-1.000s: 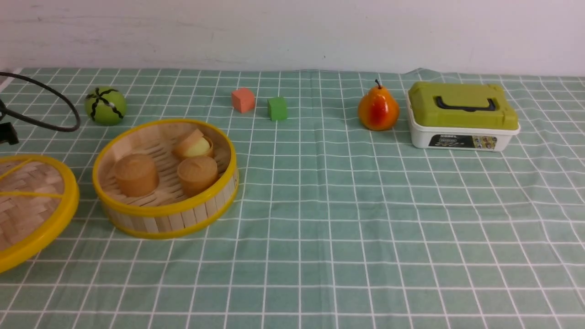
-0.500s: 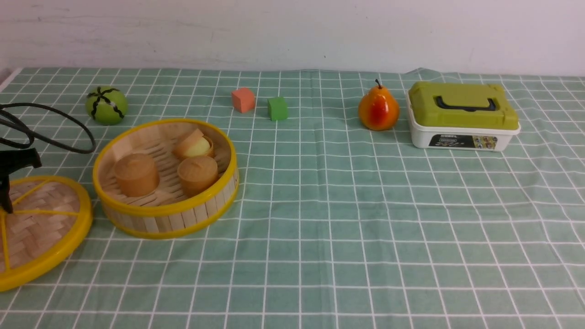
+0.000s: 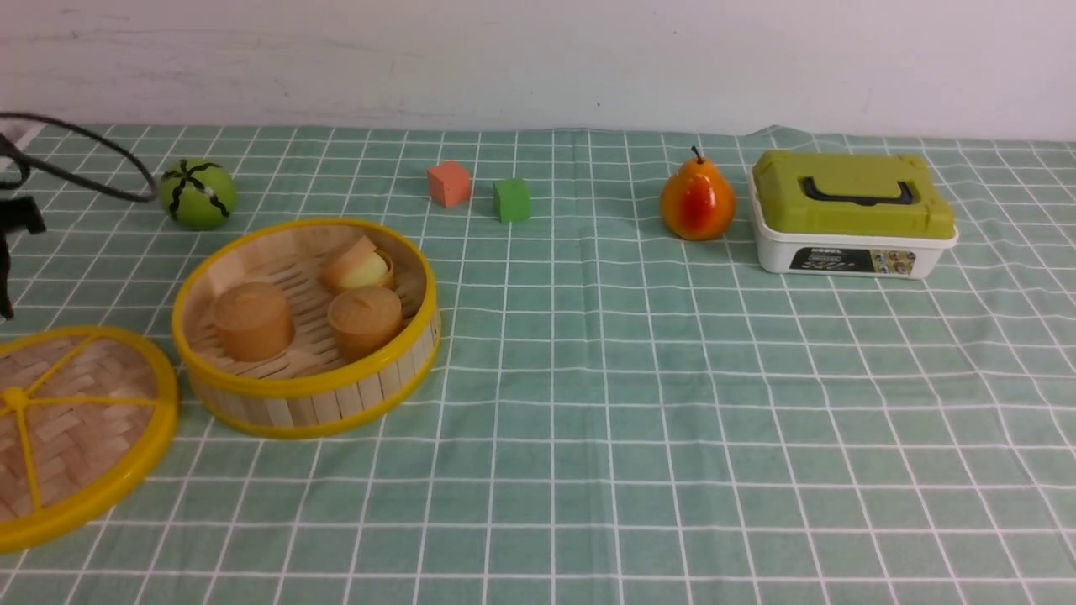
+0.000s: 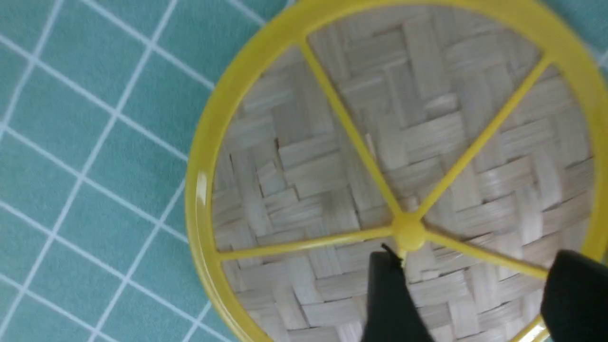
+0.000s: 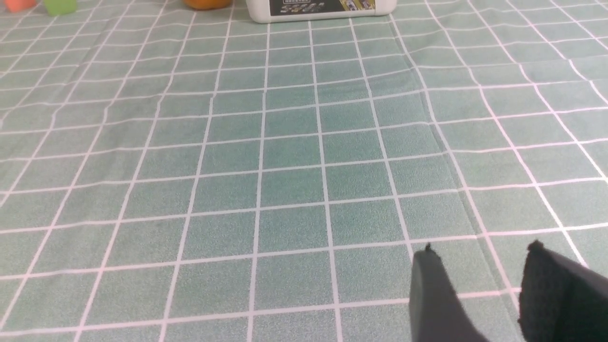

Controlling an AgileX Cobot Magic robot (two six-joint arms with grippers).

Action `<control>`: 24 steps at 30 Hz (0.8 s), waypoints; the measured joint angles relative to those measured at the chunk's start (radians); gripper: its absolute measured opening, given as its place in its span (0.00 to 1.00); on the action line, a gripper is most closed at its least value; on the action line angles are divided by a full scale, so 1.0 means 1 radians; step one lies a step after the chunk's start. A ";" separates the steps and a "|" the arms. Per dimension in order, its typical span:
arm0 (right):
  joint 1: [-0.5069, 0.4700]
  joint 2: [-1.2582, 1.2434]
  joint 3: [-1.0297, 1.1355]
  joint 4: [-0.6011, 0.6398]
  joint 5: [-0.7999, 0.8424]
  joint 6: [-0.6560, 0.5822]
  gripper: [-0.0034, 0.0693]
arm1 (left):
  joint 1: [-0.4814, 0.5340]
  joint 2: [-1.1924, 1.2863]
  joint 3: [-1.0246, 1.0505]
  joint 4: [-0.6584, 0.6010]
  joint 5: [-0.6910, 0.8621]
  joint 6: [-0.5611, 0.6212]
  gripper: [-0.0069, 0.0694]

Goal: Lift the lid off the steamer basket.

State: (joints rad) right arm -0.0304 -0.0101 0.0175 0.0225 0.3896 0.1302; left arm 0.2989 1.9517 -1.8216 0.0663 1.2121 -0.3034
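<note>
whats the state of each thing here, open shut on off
round bamboo-slat steamer basket with yellow rims: uncovered
flat woven-bamboo lid with yellow rim: off, lying beside the basket
white plastic box with olive-green lid: shut
left claw: open, empty
right claw: open, empty

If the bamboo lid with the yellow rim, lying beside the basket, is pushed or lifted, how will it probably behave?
The lid lies flat on the cloth, so a push would probably slide it, not roll it. Its yellow rim and spokes likely keep the thin woven bamboo stiff. It looks light for its width.
</note>
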 joint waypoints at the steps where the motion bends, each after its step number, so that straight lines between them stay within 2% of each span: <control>1: 0.000 0.000 0.000 0.000 0.000 0.000 0.38 | 0.000 0.000 -0.002 -0.002 0.000 0.000 0.53; 2: 0.000 0.000 0.000 0.000 0.000 0.000 0.38 | 0.000 -0.037 -0.002 -0.033 0.006 0.038 0.36; 3: 0.000 0.000 0.000 0.000 0.000 0.000 0.38 | 0.000 -0.071 0.008 -0.051 0.011 0.061 0.23; 4: 0.000 0.000 0.000 0.000 0.000 0.000 0.38 | 0.000 -0.106 0.025 -0.066 0.012 0.079 0.14; 6: 0.000 0.000 0.000 0.000 0.000 0.000 0.38 | 0.000 -0.171 0.073 -0.092 0.014 0.098 0.08; 11: 0.000 0.000 0.000 0.000 0.000 0.000 0.38 | 0.000 -0.374 0.286 -0.142 0.006 0.157 0.07; 16: 0.000 0.000 0.000 0.000 0.000 0.000 0.38 | 0.000 -0.725 0.683 -0.334 -0.252 0.271 0.07; 17: 0.000 0.000 0.000 0.000 0.000 0.000 0.38 | 0.000 -0.725 0.683 -0.334 -0.263 0.276 0.07; 19: 0.000 0.000 0.000 0.000 0.000 0.000 0.38 | 0.000 -0.895 0.893 -0.476 -0.395 0.373 0.07; 20: 0.000 0.000 0.000 0.000 0.000 0.000 0.38 | 0.000 -0.918 0.921 -0.485 -0.404 0.383 0.07; 24: 0.000 0.000 0.000 0.000 0.000 0.000 0.38 | 0.000 -1.136 1.156 -0.651 -0.547 0.591 0.07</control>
State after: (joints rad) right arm -0.0304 -0.0101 0.0175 0.0225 0.3896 0.1302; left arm 0.2989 0.8155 -0.6661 -0.5849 0.6655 0.2871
